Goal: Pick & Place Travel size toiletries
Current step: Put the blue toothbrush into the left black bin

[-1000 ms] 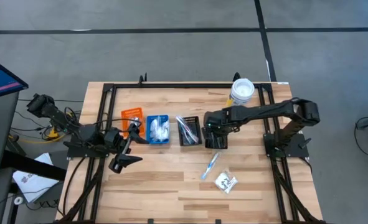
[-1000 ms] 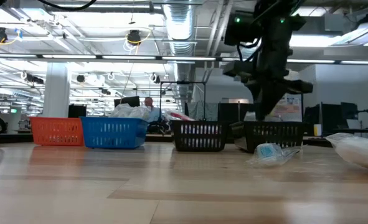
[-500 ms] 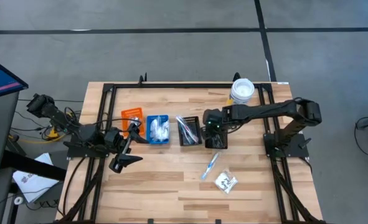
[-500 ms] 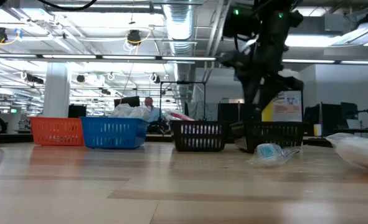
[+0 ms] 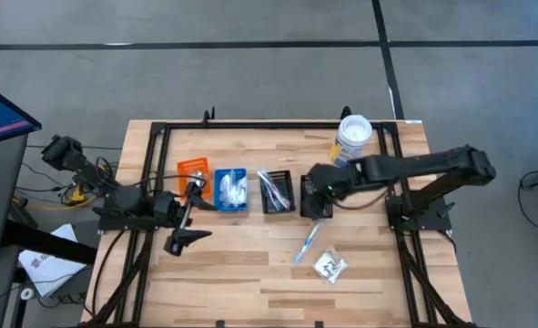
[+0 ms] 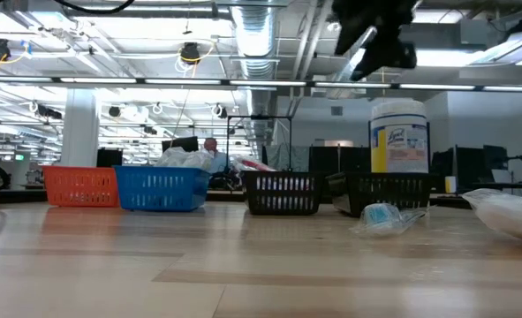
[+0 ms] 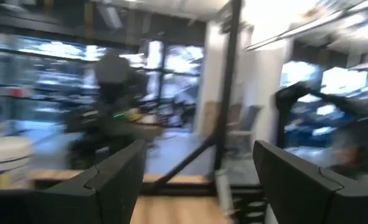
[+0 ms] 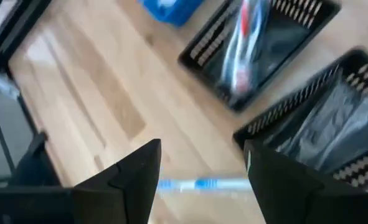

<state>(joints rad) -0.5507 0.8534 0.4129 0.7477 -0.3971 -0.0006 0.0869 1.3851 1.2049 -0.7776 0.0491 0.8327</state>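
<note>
Now the right gripper (image 5: 316, 187) has lifted off the rightmost black slatted bin (image 5: 316, 206) with fingers spread and empty, so one dark packet (image 8: 333, 124) lies delivered, while a blue-striped clear-wrapped stick (image 5: 307, 242) and white crinkly packet (image 5: 329, 266) wait on the counter (image 5: 250, 264).

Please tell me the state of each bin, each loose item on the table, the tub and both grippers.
orange bin: contents unclear
blue bin: holds white packets
left black bin: holds clear-wrapped sticks
right black bin: holds dark wrapped pieces
blue-marked stick: loose on the table
white packet: loose on the table
white tub: upright
right gripper: open, empty, above the right black bin
left gripper: open, empty
</note>
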